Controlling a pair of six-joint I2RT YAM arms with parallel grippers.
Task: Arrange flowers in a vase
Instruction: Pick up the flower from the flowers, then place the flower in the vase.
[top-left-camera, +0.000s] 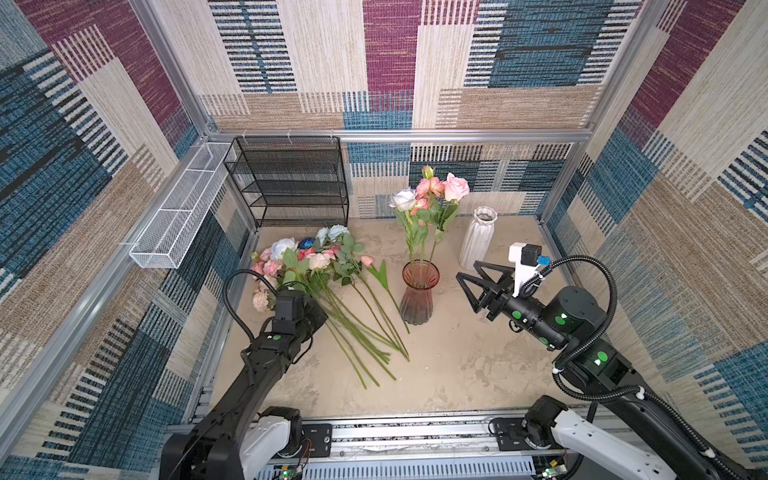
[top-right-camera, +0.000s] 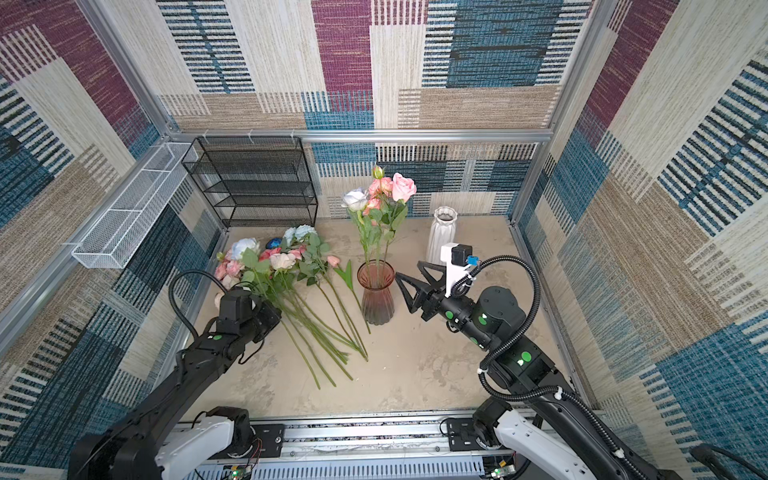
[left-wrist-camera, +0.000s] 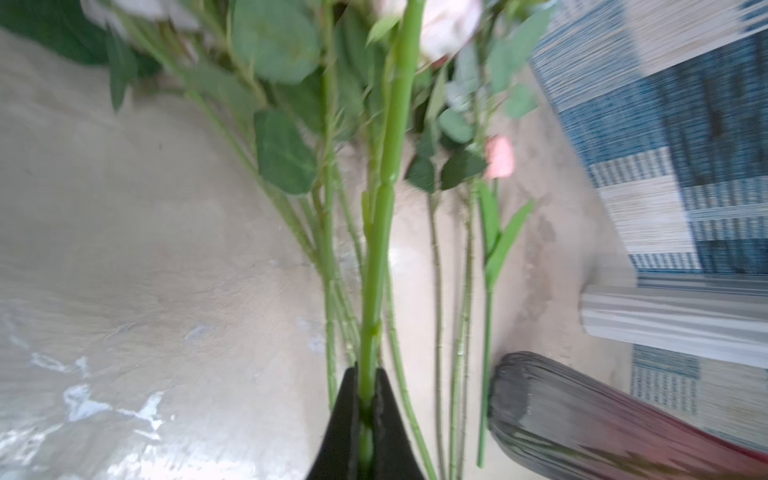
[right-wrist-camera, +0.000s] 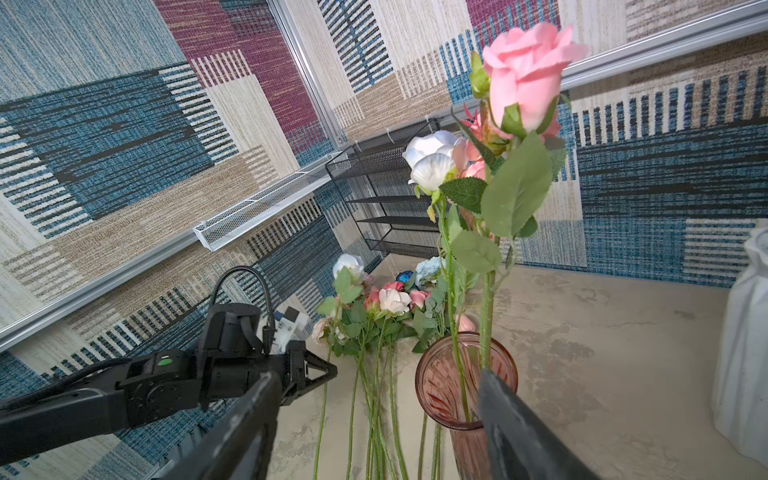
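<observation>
A pile of flowers (top-left-camera: 316, 262) lies on the table at the left, stems pointing toward the front. My left gripper (left-wrist-camera: 368, 374) is shut on one thick green stem (left-wrist-camera: 384, 208) of that pile. In both top views its jaws are hidden under the wrist (top-left-camera: 297, 309) (top-right-camera: 249, 311). A pink glass vase (top-left-camera: 419, 297) (top-right-camera: 376, 297) stands mid-table holding a pink rose (top-left-camera: 456, 187), a white rose (top-left-camera: 402, 199) and a peach spray (top-left-camera: 430, 187). A short pink tulip (top-left-camera: 367, 260) lies just left of the vase. My right gripper (top-left-camera: 467, 270) (right-wrist-camera: 374, 386) hangs open and empty, right of the vase rim.
A white ribbed vase (top-left-camera: 478, 239) stands empty behind my right gripper. A black mesh shelf (top-left-camera: 291, 183) sits at the back left. A white mesh basket (top-left-camera: 178, 216) hangs on the left wall. The arms' rail (top-left-camera: 395, 432) runs along the front edge.
</observation>
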